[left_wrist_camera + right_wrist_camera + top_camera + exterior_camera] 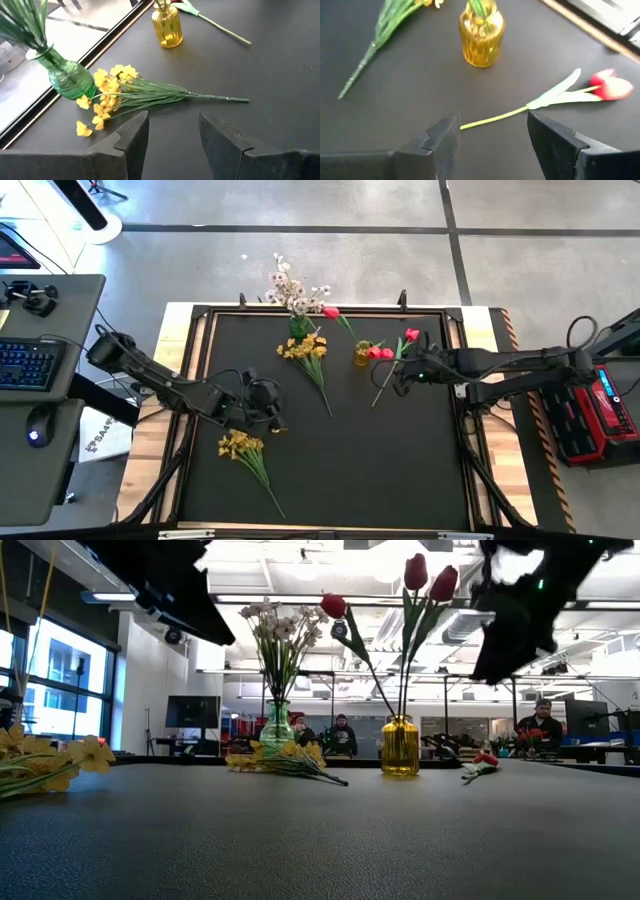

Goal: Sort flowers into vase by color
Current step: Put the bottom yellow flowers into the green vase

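Flowers: yellow bunch (246,452) lies near the table's (400,460) front-left corner. My left gripper (172,135) hovers mid-left, open, empty. My right gripper (492,135), open and empty, hangs over the loose red tulip (610,86). Second yellow bunch (310,360), amber vase (362,354), green vase (300,326) along the back edge.

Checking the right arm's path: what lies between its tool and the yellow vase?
Only the loose red tulip, lying on the mat between the right tool and the yellow vase; the right wrist view shows it.
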Available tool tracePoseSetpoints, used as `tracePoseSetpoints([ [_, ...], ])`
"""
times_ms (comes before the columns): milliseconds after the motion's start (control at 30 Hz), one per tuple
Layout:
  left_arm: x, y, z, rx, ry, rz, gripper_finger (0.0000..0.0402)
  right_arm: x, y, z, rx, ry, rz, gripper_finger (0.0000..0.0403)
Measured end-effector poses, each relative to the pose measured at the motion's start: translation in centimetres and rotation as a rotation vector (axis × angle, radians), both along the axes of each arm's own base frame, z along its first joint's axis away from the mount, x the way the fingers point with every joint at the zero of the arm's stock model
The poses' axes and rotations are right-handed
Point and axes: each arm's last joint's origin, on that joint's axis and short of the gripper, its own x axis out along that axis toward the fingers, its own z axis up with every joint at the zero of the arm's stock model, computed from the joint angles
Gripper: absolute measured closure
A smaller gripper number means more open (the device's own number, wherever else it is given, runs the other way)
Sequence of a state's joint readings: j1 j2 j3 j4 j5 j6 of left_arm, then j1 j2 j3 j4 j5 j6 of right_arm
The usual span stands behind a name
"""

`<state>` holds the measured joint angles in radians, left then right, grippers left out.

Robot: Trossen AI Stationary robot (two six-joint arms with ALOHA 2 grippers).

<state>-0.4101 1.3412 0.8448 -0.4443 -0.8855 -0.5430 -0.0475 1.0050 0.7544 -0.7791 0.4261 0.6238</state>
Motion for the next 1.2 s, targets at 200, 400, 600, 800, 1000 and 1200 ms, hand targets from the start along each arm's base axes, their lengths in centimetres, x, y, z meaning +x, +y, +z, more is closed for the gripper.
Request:
tracePoseSetpoints([
  [200, -1.1, -0.1, 0.2, -0.06, 0.026, 0.004, 0.0241, -2.4, 0.4, 5.9, 0.028, 0.074, -0.001, 0.0192],
  [400, -2.3, -1.5, -0.6, -0.263, 0.11, -0.04, 0.0241, -4.0, 2.4, 8.6, 0.15, 0.028, 0.163, 0.0192],
  [600, -4.4, -4.6, -1.1, -0.576, 0.197, -0.06, 0.0241, -2.6, 6.4, 6.0, 0.184, -0.093, 0.398, 0.0192],
  [800, -7.6, -8.6, -1.3, -0.897, 0.2, 0.074, 0.025, -0.9, 10.5, 1.0, 0.145, -0.247, 0.588, 0.0192],
  [1000, -8.9, -11.3, -2.8, -1.061, 0.004, 0.353, 0.0267, -0.7, 12.7, -3.5, 0.122, -0.252, 0.683, 0.0192],
  [1200, -8.1, -11.9, -5.2, -1.114, 0.039, 0.569, 0.0248, -1.0, 13.3, -5.4, 0.069, -0.204, 0.689, 0.0192],
])
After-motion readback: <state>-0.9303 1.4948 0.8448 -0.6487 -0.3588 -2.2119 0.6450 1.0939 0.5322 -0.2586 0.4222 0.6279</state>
